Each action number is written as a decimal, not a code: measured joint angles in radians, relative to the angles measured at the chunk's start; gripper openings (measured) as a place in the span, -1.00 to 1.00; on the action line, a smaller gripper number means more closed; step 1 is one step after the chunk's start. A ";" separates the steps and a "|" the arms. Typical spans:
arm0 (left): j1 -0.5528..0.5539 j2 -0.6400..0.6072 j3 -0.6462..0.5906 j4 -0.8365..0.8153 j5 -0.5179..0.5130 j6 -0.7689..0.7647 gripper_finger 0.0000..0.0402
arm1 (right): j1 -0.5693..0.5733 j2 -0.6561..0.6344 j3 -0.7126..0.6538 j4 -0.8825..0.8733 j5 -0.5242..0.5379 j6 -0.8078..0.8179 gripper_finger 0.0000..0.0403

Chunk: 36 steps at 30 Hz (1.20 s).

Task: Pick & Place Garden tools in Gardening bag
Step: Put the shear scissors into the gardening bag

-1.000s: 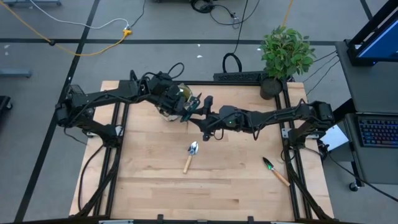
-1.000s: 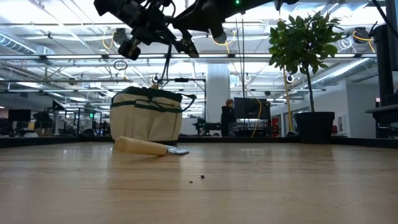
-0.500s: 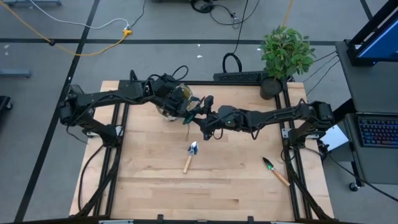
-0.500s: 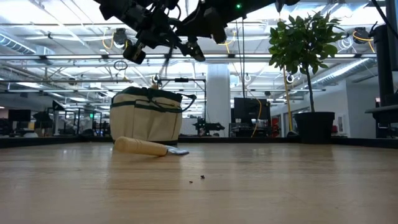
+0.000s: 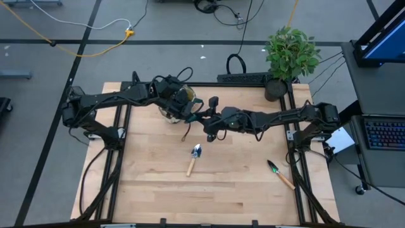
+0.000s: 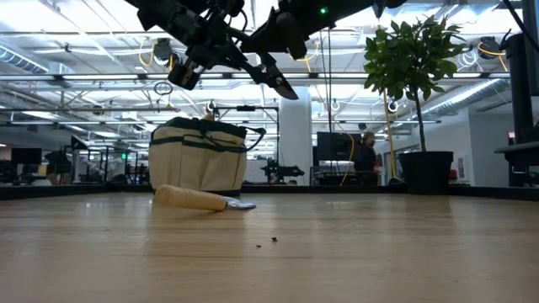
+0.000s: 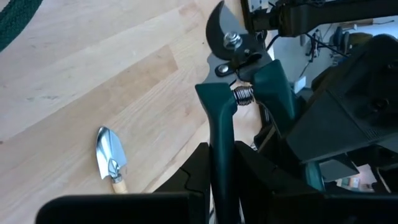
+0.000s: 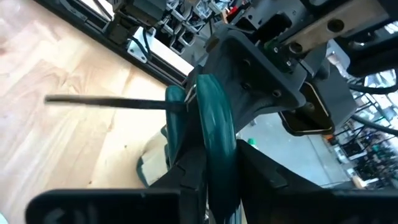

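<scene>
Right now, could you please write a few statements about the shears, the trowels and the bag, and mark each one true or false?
1. The left gripper is shut on the pruning shears. True.
2. The silver trowel is inside the gardening bag. False: it lies on the table.
3. The green-bladed trowel lies near the right arm's base. True.
4. The bag lies tipped on its side. False: it stands upright.
5. The right gripper also has a shears handle between its fingers. True.

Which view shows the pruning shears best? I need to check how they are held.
The left wrist view: the pruning shears fill it, blade, spring and green handles, one handle in the left gripper. The right wrist view shows a green handle edge-on in the right gripper. High and low views show only small dark shapes.
</scene>
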 joint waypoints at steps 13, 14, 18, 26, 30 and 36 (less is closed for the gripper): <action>0.000 0.000 0.000 0.001 -0.001 0.029 -0.76 | 0.000 0.000 0.000 -0.001 0.000 0.085 -0.75; 0.000 0.000 0.000 0.001 -0.001 0.035 -0.74 | 0.000 0.000 0.000 -0.001 0.000 0.085 -0.75; 0.004 -0.001 0.000 0.004 -0.004 0.081 -0.57 | 0.000 0.000 0.000 0.000 -0.002 0.118 -0.75; 0.045 -0.001 0.000 0.010 -0.004 0.215 -0.40 | 0.000 0.000 0.002 -0.015 0.032 0.141 -0.75; 0.067 -0.001 0.000 0.015 -0.011 0.292 -0.39 | 0.000 0.000 0.003 -0.048 0.041 0.169 -0.76; 0.112 -0.002 0.000 0.010 -0.008 0.352 -0.38 | 0.002 0.003 0.001 -0.077 0.036 0.189 -0.76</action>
